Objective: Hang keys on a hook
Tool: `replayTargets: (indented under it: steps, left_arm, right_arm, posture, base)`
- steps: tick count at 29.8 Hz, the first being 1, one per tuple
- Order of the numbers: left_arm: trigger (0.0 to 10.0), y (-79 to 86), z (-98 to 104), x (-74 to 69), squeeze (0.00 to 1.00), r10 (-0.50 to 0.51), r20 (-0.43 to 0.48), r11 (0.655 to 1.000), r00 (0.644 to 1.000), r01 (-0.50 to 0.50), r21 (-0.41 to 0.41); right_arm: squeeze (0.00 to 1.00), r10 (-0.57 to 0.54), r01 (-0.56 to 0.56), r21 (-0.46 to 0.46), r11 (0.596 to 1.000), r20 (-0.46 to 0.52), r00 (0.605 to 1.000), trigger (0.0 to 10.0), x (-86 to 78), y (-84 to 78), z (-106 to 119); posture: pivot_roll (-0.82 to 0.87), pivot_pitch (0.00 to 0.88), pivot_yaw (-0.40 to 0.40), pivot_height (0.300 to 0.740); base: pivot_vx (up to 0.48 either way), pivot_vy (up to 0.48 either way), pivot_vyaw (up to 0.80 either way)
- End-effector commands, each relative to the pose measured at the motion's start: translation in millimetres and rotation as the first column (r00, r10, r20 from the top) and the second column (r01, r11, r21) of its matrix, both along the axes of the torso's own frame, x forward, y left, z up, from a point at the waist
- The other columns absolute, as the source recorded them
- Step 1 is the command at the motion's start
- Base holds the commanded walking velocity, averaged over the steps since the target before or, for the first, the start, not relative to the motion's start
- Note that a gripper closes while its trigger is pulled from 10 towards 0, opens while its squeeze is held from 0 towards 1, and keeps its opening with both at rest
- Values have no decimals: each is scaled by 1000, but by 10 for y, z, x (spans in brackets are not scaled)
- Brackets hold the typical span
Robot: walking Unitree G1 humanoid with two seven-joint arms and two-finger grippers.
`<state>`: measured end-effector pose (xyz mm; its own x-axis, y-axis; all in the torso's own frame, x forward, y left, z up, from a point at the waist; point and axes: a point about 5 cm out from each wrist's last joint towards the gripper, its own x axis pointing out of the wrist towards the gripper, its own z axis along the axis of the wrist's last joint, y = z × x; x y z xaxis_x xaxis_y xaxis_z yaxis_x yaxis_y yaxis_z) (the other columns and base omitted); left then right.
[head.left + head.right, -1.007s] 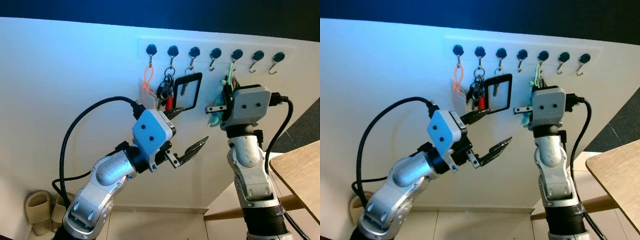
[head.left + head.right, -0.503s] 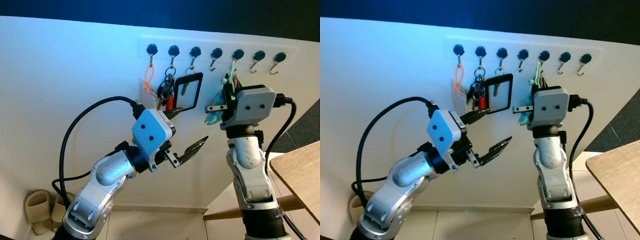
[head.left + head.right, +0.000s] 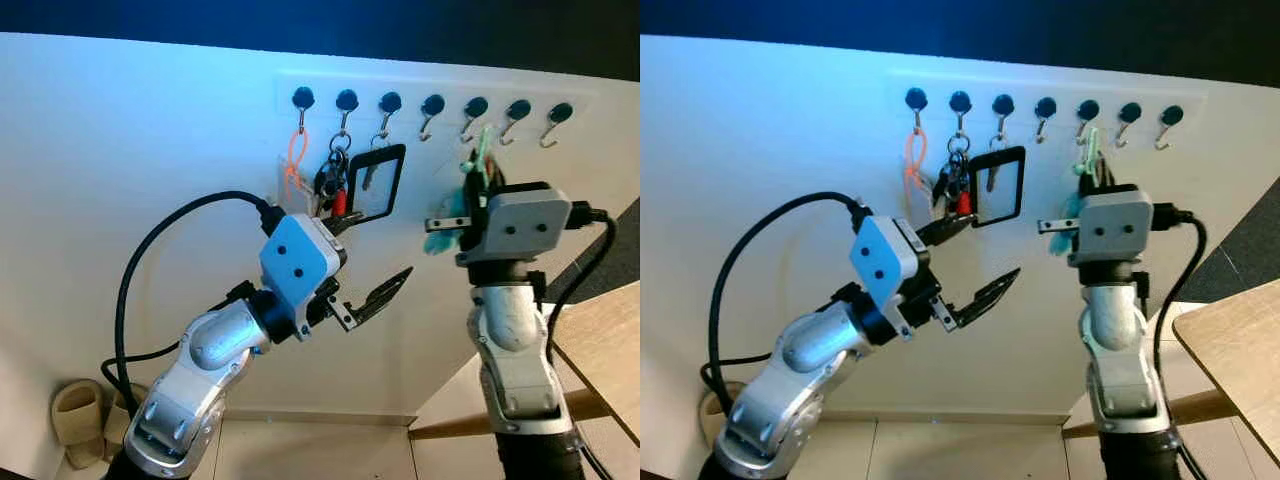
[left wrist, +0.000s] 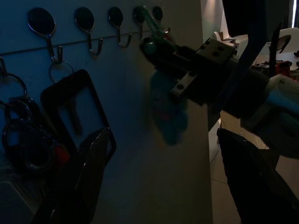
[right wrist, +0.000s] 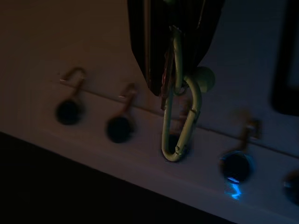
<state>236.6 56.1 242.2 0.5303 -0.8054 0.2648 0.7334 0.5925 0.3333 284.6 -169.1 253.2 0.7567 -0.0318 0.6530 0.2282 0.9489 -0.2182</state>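
A row of seven hooks point(image 3: 432, 108) is fixed along the white wall point(image 3: 140, 150); the right gripper point(image 5: 174, 77) is raised just below the fifth hook point(image 3: 474, 110), fingers pressed together on the pale green carabiner point(image 5: 180, 126) of the keys point(image 3: 478, 160), a teal tag point(image 3: 452, 222) hanging beneath; the carabiner is seen close to the hook, contact cannot be told; the left gripper point(image 3: 365, 262) is held lower left, fingers spread, holding nothing, near the key bunch point(image 3: 332, 185) and black frame point(image 3: 378, 182) hung on the left hooks; an orange loop point(image 3: 293, 165) is hung on the first.
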Motion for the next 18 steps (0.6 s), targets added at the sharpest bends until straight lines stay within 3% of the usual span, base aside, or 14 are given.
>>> replayTargets:
  steps: [1,18]
  left_arm:
    - [10000,-38,36,-25,0,-22,9,999,1000,22,-24]
    - [10000,-42,25,-16,0,-25,7,1000,1000,25,-19]
  right_arm:
    - [0,-35,35,-4,999,6,999,0,-32,-74,14]
    - [0,-79,79,-11,997,-13,997,0,-36,-157,-25]
  posture:
    - [57,119,-57,740]
    - [53,119,-59,740]
  base:
    - [0,0,0]
    - [0,0,0]
